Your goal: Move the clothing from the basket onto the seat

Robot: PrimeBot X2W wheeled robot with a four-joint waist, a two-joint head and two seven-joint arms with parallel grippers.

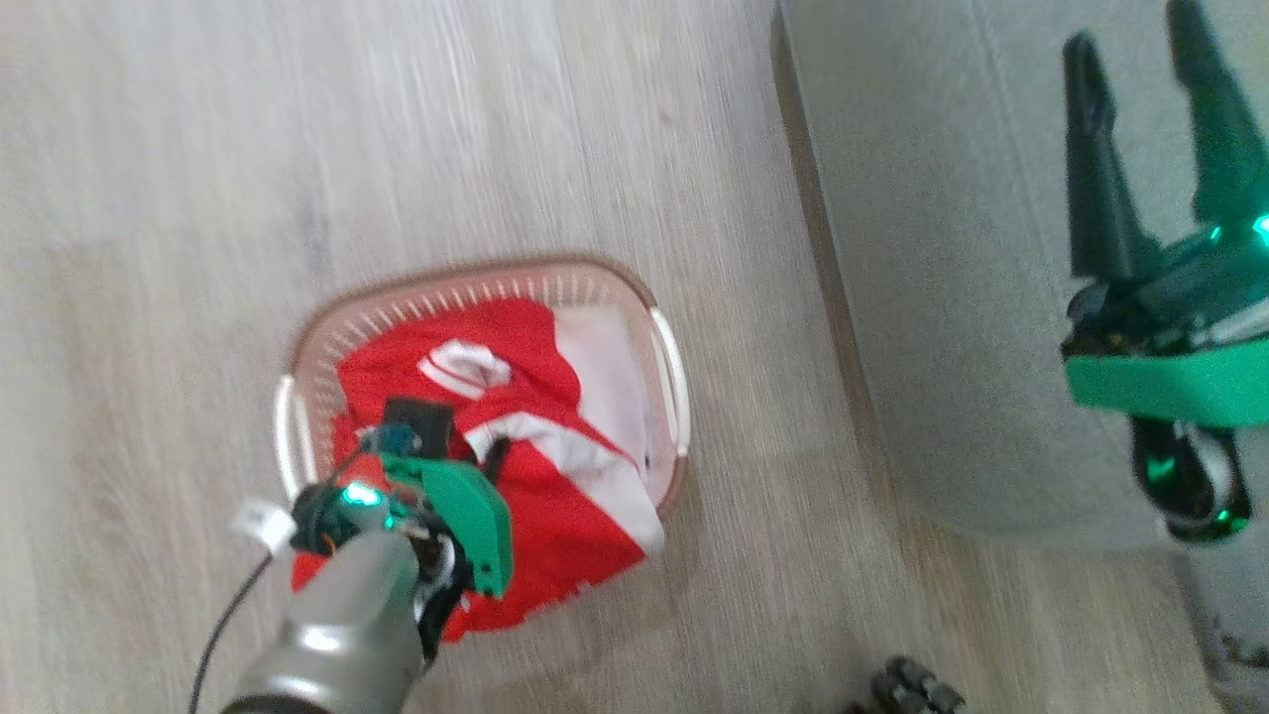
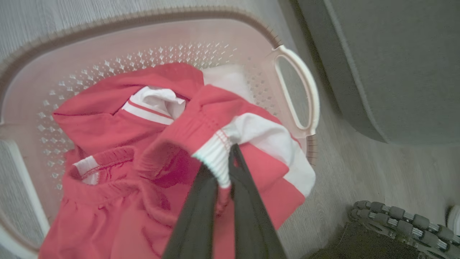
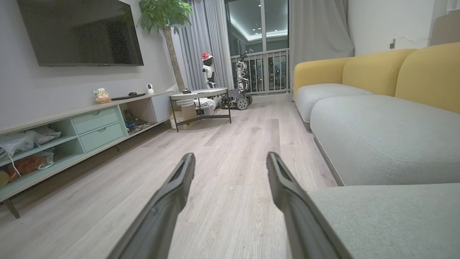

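Clothing (image 2: 107,118) lies heaped in the basket (image 1: 476,283) on the floor left of the seat (image 1: 942,248), the left gripper (image 2: 225,162) pinching its white-trimmed fold, the right gripper (image 3: 230,156) spread wide.

No word, label, brand or number could be read. A small white tag (image 1: 260,521) near the basket (image 1: 476,276) was too blurred to make out, and the clothing (image 2: 118,129) showed only plain white stripes and trim.
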